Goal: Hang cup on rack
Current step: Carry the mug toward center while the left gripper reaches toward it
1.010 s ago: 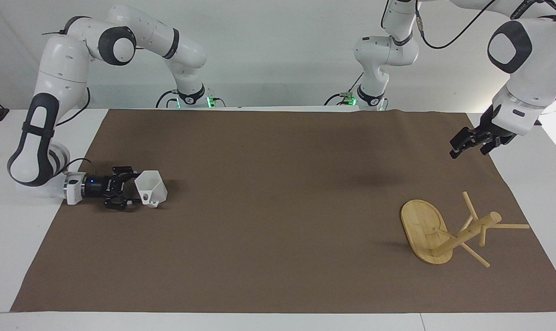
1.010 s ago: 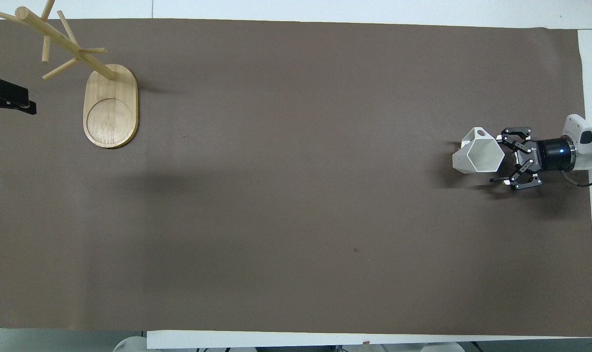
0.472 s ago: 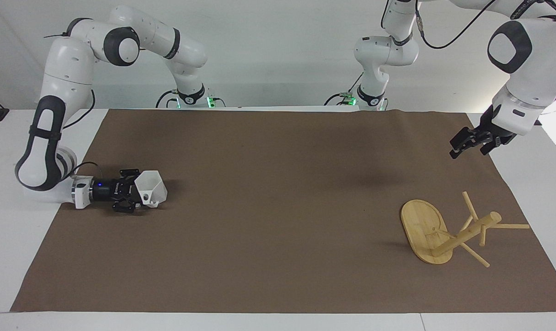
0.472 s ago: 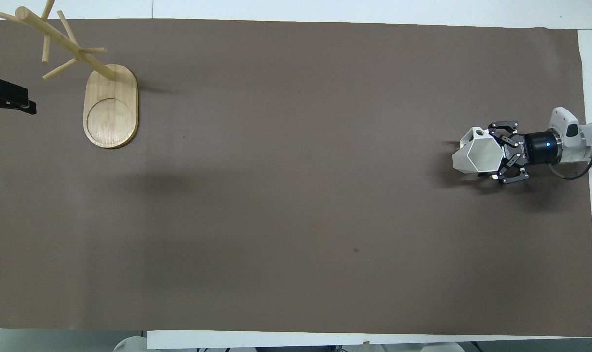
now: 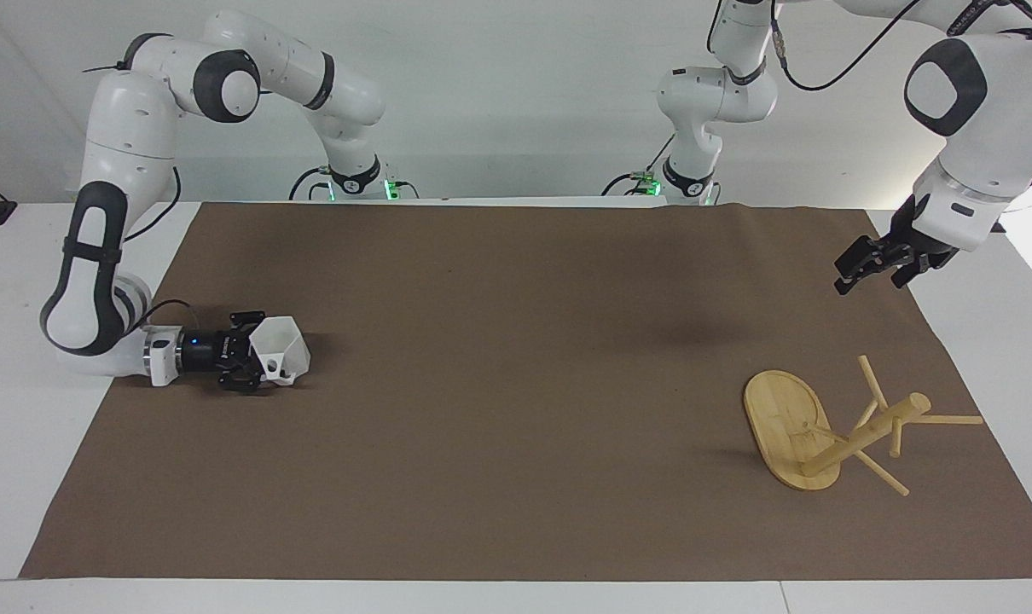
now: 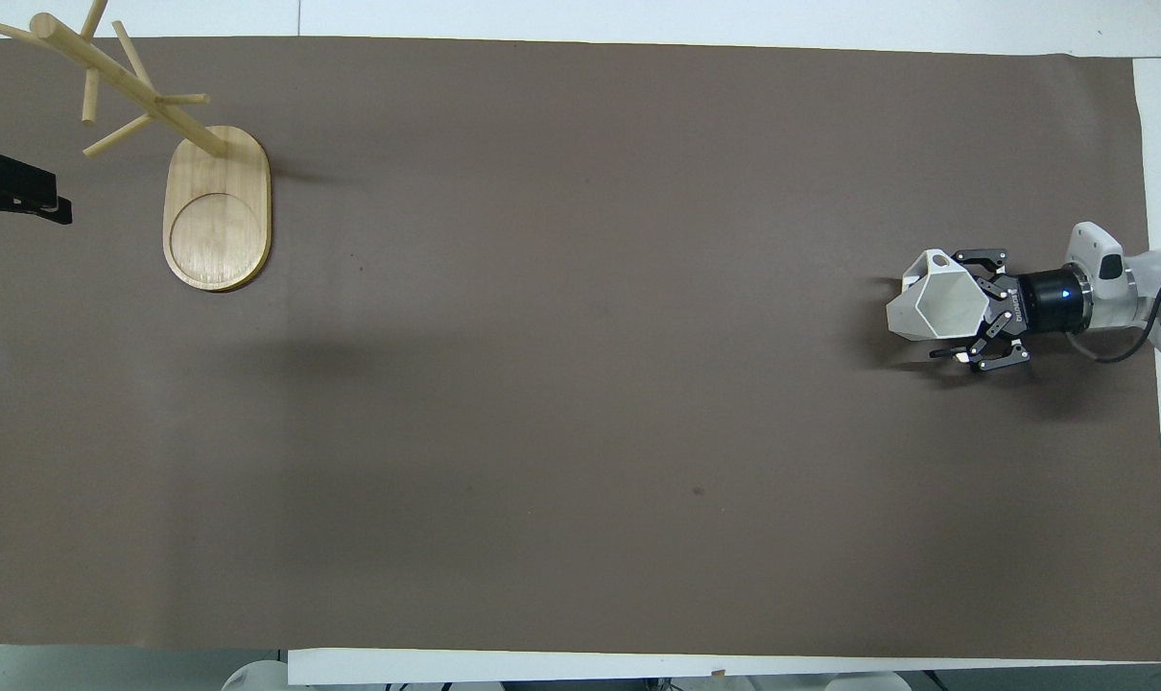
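Overhead view first, working outward from your end of the table: the right gripper (image 6: 974,312) is down low at the right arm's end of the brown mat (image 6: 580,432), lying flat and pointing inward, jaws spread wide with the cup (image 6: 931,307) sitting right at the fingertips. Nothing's clamped yet as far as I can see; the fingers look to straddle the cup's whole body, but from up here it's hard to say if they're actually touching it. That cup is a small white faceted plastic thing, so I'd guess light, stiff and a bit slick, and it stands upright on the mat with the handle (image 5: 279,368) on the side away from the robots. Pinch the cup's body, both fingers outside, and leave the handle free because that's what has to go over a peg. Squeeze gently, something this light will skate away if you nudge it. Farther out, at the left arm's end, the rack (image 6: 216,206) stands on its oval base, well apart from the cup. Your left gripper (image 5: 874,264) hangs open in the air over the mat's edge, just waiting.
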